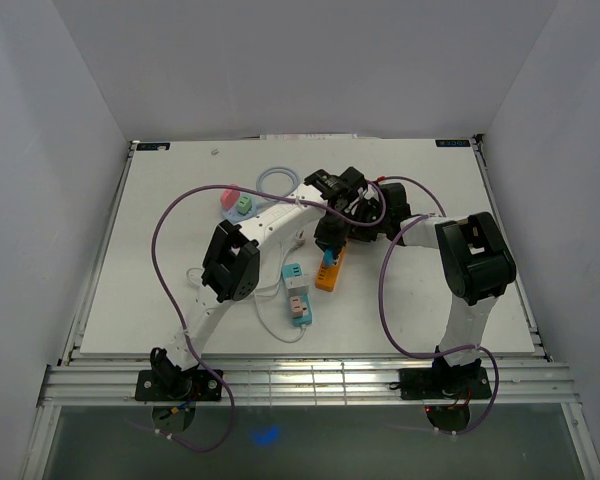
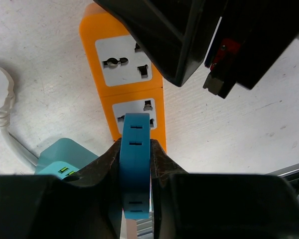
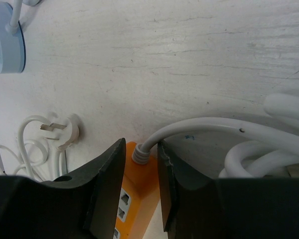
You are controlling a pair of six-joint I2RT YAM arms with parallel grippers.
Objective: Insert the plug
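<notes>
The orange power strip [image 1: 332, 275] lies mid-table. In the left wrist view the strip [image 2: 132, 94] shows two white sockets. My left gripper [image 2: 135, 149] is shut on a blue plug [image 2: 135, 164], held upright with its tip just over the nearer socket [image 2: 134, 110]. In the top view the left gripper [image 1: 327, 243] is above the strip. My right gripper [image 3: 141, 149] straddles the strip's cable end [image 3: 134, 199], with its jaws part open on either side of it, where the white cable [image 3: 199, 127] comes out. In the top view the right gripper [image 1: 352, 222] is just behind the left one.
A teal adapter [image 2: 65, 154] lies left of the strip, with a pink one [image 1: 300, 308] nearer the front. Pink and green adapters [image 1: 238, 203] and a cable loop [image 1: 275, 178] lie at the back left. A loose white plug [image 3: 60, 130] and coiled white cable [image 3: 269, 149] lie close by.
</notes>
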